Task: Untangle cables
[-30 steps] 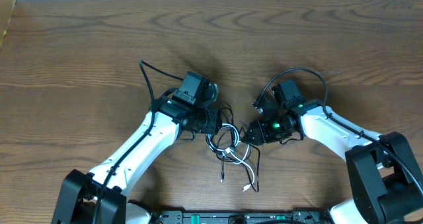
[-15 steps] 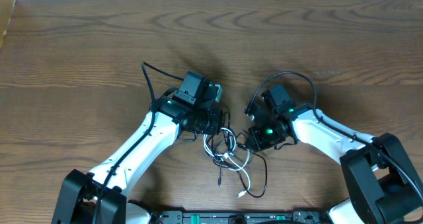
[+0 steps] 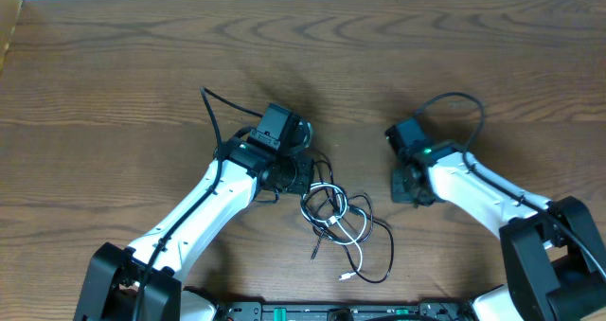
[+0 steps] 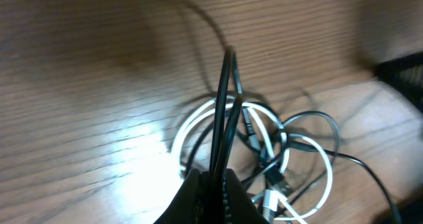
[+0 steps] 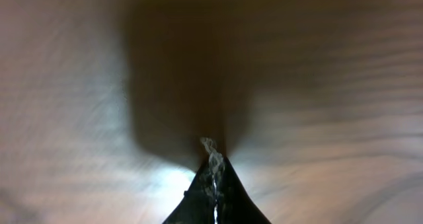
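Looking first at the left gripper (image 4: 213, 179), we see its jaws pressed together on a doubled strand of black cable (image 4: 225, 105), which rises taut from the fingertips and bends over at the top of its loop. Just behind that strand, the white cable (image 4: 192, 125) lies in a round coil on the wood, with further white and dark loops overlapping to its right.

The right gripper (image 5: 214, 181) has its jaws closed tip to tip above bare wood, casting a broad dark shadow. A pale glint (image 5: 213, 151) sits at the tips; the wrist view is too blurred for us to say whether it is a reflection or something pinched there.

From overhead, the cables (image 3: 339, 222) form one tangle between the two grippers, near the front edge of the table (image 3: 114, 65). Its upper left loops touch the left gripper, and a wide black loop swings out to the lower right. One white end with a small plug trails toward the front. The right gripper stands apart from the tangle, off to its right. The left arm (image 3: 204, 212) and right arm (image 3: 483, 193) reach in from the front corners.
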You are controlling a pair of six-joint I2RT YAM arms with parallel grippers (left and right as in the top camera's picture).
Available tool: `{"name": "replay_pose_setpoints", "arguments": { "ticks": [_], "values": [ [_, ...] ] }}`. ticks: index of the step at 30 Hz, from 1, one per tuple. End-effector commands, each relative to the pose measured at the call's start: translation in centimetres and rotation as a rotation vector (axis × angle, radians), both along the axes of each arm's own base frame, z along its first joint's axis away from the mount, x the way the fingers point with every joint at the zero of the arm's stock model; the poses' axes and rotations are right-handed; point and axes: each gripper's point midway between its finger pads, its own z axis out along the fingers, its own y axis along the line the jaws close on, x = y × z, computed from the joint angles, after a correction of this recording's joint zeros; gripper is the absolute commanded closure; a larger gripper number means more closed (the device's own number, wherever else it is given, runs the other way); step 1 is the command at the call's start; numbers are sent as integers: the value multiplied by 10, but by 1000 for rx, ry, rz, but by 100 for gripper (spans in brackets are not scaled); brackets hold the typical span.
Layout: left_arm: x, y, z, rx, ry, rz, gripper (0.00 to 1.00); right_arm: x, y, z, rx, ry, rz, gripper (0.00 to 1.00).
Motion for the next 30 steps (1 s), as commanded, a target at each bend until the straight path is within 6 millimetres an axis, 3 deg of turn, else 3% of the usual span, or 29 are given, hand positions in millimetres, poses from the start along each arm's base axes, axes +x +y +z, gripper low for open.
{"name": "replay_pose_setpoints", "arguments": {
  "ticks": [1,2,3,4,7,15,20,27,30],
  "values": [
    [4,7,-3,47,-18,14,92,-10,3,-20,100,76,35,96],
    [4,6,-2,41,-16,14,92,-14,42,-14,328,100,232,91],
    [4,5,-2,40,-16,13,93,-17,56,-10,413,104,308,87],
    [4,5,-2,39,-16,13,93,-26,83,4,590,105,451,83],
    [4,5,-2,39,-16,14,92,-41,111,27,815,95,596,80],
    [4,5,-2,39,-16,13,92,-45,117,31,853,105,604,75],
    [4,5,-2,40,-16,13,93,-45,119,30,839,97,621,59],
    [4,5,-2,40,-15,14,92,-3,118,41,873,6,441,59],
    [4,5,-2,40,-15,14,93,0,121,52,947,-6,438,59]
  ]
}}
